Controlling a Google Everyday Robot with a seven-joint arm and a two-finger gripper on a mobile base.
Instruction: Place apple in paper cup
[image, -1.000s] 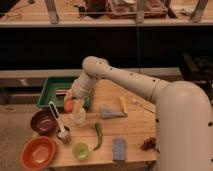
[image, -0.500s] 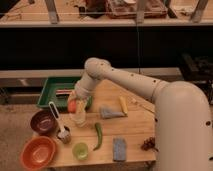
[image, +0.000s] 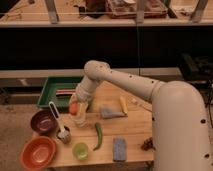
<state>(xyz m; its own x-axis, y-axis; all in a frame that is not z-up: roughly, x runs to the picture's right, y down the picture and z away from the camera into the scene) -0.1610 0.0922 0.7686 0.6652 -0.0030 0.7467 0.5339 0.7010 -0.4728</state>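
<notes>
Camera view, and the white arm reaches down from the right across the wooden table, with the gripper low over the paper cup near the table's left side. Its fingers are opening at the apple, which sits right at the cup's rim. Behind the cup lies a green tray. Just left stand a dark bowl and a white brush, with an orange bowl nearer. A green cup and a green pepper lie in front.
</notes>
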